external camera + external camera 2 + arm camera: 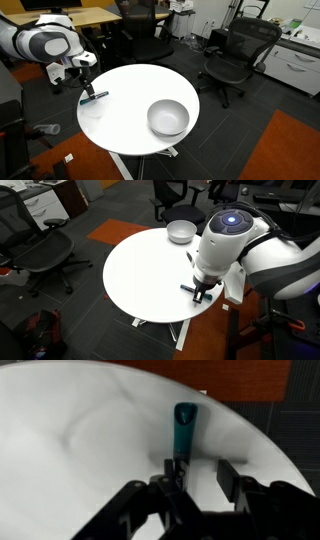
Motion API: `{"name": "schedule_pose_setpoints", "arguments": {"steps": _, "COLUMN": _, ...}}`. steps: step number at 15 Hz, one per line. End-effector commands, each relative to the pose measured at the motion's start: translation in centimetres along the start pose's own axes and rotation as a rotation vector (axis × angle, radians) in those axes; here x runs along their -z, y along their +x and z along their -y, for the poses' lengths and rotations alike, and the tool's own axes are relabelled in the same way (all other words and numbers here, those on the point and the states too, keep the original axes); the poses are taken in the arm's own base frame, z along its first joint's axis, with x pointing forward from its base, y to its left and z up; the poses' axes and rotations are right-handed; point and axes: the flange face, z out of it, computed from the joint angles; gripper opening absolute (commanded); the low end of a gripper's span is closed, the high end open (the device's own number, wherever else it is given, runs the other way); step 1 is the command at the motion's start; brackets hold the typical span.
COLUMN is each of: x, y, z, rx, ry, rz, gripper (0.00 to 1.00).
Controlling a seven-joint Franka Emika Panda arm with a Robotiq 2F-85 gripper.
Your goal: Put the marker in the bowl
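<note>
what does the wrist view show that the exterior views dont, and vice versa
Only the wrist view: the gripper is open, with the marker lying nearer one finger than the other. Only the exterior views: the bowl on the table, well away from the marker, and office chairs beyond. Shared: the white table, marker and gripper.

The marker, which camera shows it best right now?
The wrist view: the marker fills the middle, its teal body sharp against the white table, its near end between the open jaws. In both exterior views it is only a tiny sliver by the gripper.
</note>
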Motion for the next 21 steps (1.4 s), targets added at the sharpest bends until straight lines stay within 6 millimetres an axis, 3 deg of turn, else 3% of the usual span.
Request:
{"name": "schedule_pose_setpoints", "arguments": {"steps": 1, "x": -0.1, "y": 0.6, "z": -0.3, "rx": -0.012, "ry": 0.016, "rz": -0.016, "gripper": 0.2}}
{"name": "schedule_pose_setpoints", "arguments": {"steps": 4, "x": -0.2, "y": 1.1, "z": -1.0, "rx": -0.024, "ry": 0.019, "rz": -0.013, "gripper": 0.0}}
{"name": "schedule_pose_setpoints", "arguments": {"steps": 7, "x": 0.5, "y": 1.7, "z": -2.0, "rx": -0.034, "ry": 0.011, "rz": -0.02, "gripper": 0.05}}
{"name": "schedule_pose_setpoints", "arguments": {"steps": 10, "x": 2.9, "y": 2.5, "z": -4.1, "rx": -0.069, "ry": -0.009, "rz": -0.07, "gripper": 0.05}}
{"name": "schedule_pose_setpoints", "arguments": {"steps": 13, "x": 5.7, "y": 4.3, "z": -7.8, "rx": -0.123, "ry": -0.042, "rz": -0.14, "gripper": 0.05}}
{"name": "schedule_pose_setpoints", "arguments": {"steps": 18, "x": 11.0, "y": 8.8, "z": -15.8, "rx": -0.198, "ry": -0.104, "rz": -0.278, "gripper": 0.05}}
{"name": "schedule_pose_setpoints", "arguments": {"steps": 21, "x": 12.8, "y": 11.6, "z": -19.9, "rx": -0.253, "ry": -0.121, "rz": -0.326, "gripper": 0.05}}
